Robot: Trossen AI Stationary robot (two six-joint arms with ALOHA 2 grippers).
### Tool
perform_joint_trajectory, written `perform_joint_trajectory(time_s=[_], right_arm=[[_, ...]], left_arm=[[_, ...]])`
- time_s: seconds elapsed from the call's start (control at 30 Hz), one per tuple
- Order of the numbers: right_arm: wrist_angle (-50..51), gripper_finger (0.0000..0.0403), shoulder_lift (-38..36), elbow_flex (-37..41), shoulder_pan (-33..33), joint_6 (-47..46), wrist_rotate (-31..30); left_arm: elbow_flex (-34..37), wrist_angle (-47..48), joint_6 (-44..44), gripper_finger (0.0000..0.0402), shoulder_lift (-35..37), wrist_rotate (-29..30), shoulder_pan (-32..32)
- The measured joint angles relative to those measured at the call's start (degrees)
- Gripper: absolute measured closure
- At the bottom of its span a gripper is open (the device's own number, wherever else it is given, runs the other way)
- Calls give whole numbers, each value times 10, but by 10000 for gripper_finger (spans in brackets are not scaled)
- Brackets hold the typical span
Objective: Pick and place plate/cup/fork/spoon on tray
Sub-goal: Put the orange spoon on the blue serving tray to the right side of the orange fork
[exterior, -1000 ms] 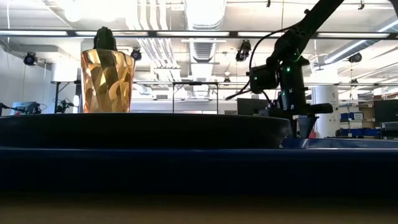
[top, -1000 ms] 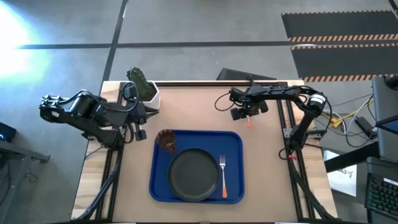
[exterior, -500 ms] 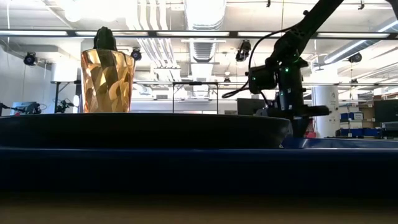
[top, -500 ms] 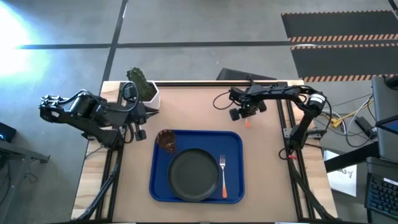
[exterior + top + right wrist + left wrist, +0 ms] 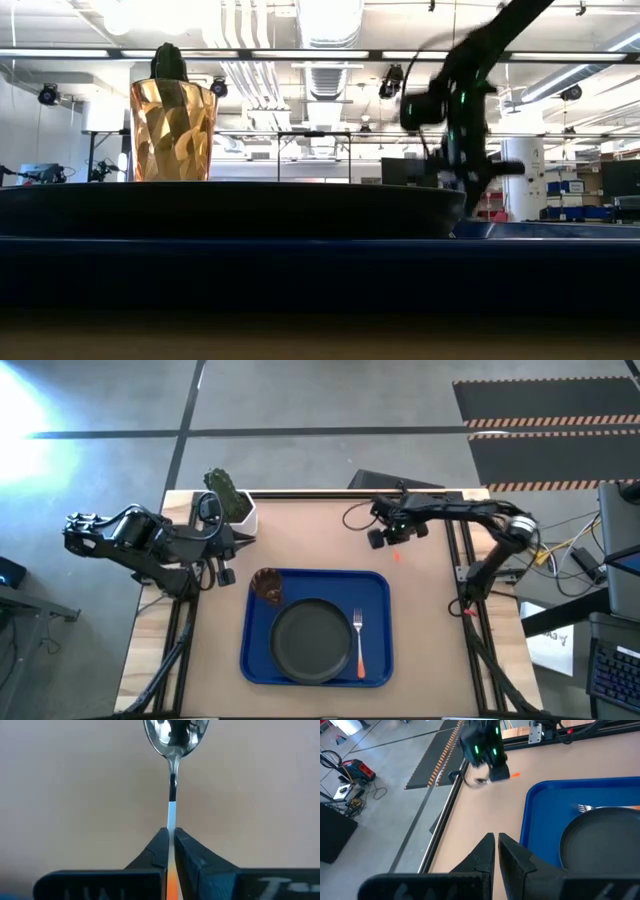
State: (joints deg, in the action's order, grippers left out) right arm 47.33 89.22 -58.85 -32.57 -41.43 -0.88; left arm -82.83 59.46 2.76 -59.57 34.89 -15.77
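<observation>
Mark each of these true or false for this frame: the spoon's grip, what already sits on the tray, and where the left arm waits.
1. The right gripper is shut on the spoon. True.
2. The fork lies on the tray, right of the plate. True.
3. The cup stands off the tray. False: it stands in the tray's far left corner.
4. The left gripper holds the fork. False: it is shut on nothing, waiting at the table's left edge.
</observation>
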Motion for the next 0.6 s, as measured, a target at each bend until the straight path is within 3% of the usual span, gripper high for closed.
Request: perform_joint_trajectory(time_s=[0.17,0.33,0.6], right_arm=[[55,394,-72,-23,16,-30,-34],[79,394,-145,-38,73,-106,-37],[81,394,-177,-36,275,-305,-98]], left_arm=[[2,0,0,395,0,0,0],[12,0,0,395,0,0,0],[19,-2,0,395,1,0,0]])
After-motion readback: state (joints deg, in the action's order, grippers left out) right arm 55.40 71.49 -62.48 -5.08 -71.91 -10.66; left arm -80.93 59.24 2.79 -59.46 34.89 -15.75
